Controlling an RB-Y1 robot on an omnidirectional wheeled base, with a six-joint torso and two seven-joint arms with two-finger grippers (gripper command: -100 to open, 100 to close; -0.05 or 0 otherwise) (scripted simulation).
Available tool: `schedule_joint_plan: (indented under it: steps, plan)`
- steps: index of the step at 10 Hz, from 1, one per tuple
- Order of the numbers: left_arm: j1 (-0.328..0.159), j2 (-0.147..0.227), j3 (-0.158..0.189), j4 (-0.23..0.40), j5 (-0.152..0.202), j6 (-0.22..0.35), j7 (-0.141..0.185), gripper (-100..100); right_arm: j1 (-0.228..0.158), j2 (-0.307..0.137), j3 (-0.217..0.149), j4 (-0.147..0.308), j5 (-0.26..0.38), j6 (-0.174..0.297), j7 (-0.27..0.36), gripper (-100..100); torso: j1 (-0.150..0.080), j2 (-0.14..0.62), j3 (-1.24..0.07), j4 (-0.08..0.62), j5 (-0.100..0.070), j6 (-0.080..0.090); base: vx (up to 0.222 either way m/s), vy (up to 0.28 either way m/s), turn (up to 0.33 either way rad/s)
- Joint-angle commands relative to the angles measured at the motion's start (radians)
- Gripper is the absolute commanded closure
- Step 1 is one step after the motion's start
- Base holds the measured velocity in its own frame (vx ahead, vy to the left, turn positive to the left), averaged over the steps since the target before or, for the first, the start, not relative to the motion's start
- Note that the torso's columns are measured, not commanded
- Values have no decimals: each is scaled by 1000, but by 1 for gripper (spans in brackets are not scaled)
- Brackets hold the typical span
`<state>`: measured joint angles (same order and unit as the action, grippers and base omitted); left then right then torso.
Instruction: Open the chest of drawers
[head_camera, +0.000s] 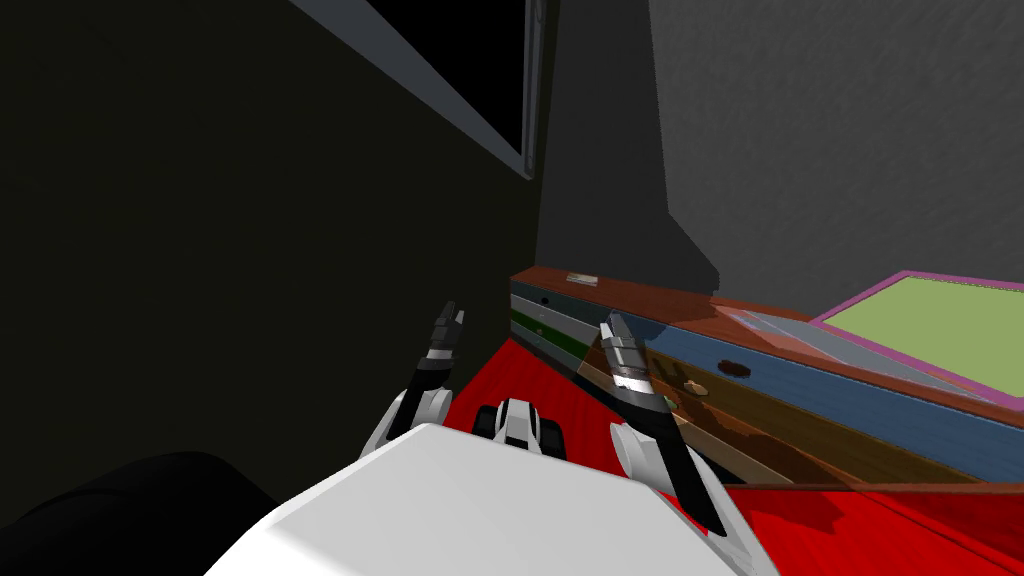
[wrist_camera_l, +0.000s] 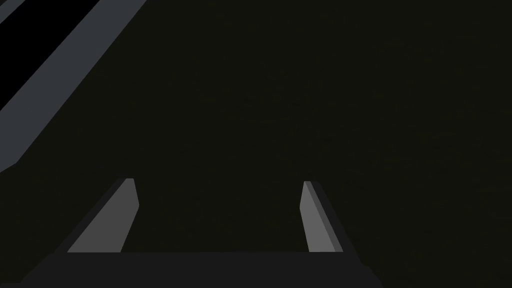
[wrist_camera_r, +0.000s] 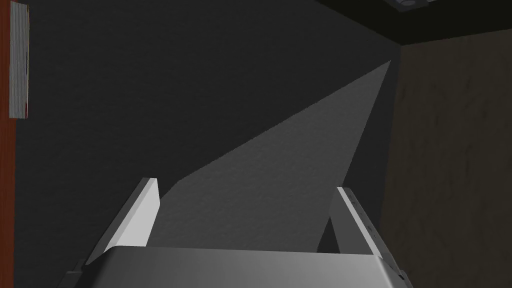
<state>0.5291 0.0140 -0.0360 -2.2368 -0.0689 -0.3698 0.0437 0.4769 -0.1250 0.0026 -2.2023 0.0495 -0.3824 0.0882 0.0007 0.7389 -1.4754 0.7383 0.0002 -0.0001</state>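
Note:
A long, low chest of drawers (head_camera: 760, 395) with a reddish-brown top stands against the grey wall to my right front. Its drawer fronts are blue, green and brown, with small dark knobs (head_camera: 735, 369). My right gripper (head_camera: 612, 325) is raised in front of the chest's left half, near its top edge, and its fingers (wrist_camera_r: 142, 215) stand open with nothing between them. A strip of the chest's brown top edge (wrist_camera_r: 6, 150) shows beside the right gripper. My left gripper (head_camera: 450, 315) is held up before a dark wall, well left of the chest, open and empty (wrist_camera_l: 217, 215).
The floor (head_camera: 520, 375) is red. On the chest's top lie a small pale object (head_camera: 581, 279) at the left end and a yellow-green pad with a magenta border (head_camera: 930, 325) at the right. A window frame with a black area (head_camera: 470, 70) crosses the dark wall.

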Motion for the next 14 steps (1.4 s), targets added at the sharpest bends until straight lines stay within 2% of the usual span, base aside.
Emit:
schedule_joint_plan:
  steps: [1, 2, 3, 4, 5, 6, 7, 8, 9, 10, 11, 12, 14]
  plan:
    - [0, 0, 0, 0, 0, 0, 0, 0, -2, -20, -13, 22, 75, 43, 34, -100, -1, -1, -1, 0, 0, 0, 34, -20, 35]
    - [0, 0, 0, 0, 0, 0, 0, 0, -5, -31, -21, 36, 106, 75, 60, -100, -1, -1, -1, 0, 0, 0, 31, -16, 60]
    - [0, 0, 0, 0, 0, 0, 0, 0, -5, -31, -21, 36, 129, 75, 60, -100, -1, -1, -1, 0, 0, 0, 29, -14, 36]
    - [0, 0, 0, 0, 0, 0, 0, 0, -8, -42, -30, 52, 161, 110, 87, -100, -1, -1, 0, 0, 0, 0, 33, -16, 61]
    - [0, 0, 0, 0, 0, 0, 0, 0, -8, -42, -30, 52, 188, 110, 87, -100, -1, -1, -1, 0, 0, 0, 35, -14, 37]
    - [0, 0, 0, 0, 0, 0, 0, 0, -11, -51, -39, 68, 219, 148, 117, -100, -1, -1, -1, 0, 0, 0, 39, -21, 91]
    - [0, 0, 0, 0, 0, 0, 0, 0, -11, -51, -39, 68, 250, 148, 117, -100, -1, -1, -1, 0, 0, 0, 33, -24, 39]
    - [0, 0, 0, 0, 0, 0, 0, 0, -15, -58, -49, 86, 282, 187, 147, -100, -1, -1, -1, 0, 0, 0, 39, -27, 73]
    - [0, 0, 0, 0, 0, 0, 0, 0, -15, -58, -49, 86, 314, 187, 147, -100, -1, -1, -1, 0, 0, 0, 36, -25, 44]
    - [0, 0, 0, 0, 0, 0, 0, 0, -19, -65, -58, 104, 345, 227, 179, -100, -1, -1, -1, 0, 0, 0, 43, -19, 79]
    - [0, 0, 0, 0, 0, 0, 0, 0, -19, -65, -58, 104, 379, 227, 179, -100, 0, -1, -1, 0, 0, 0, 37, -15, 58]
    - [0, 0, 0, 0, 0, 0, 0, 0, -23, -71, -69, 123, 410, 266, 211, -100, 0, -1, -1, 0, 0, 0, 46, -19, 106]
    - [0, 0, 0, 0, 0, 0, 0, 0, -23, -71, -69, 123, 454, 269, 211, -100, -1, -1, -1, 0, 0, 0, 26, -15, 16]
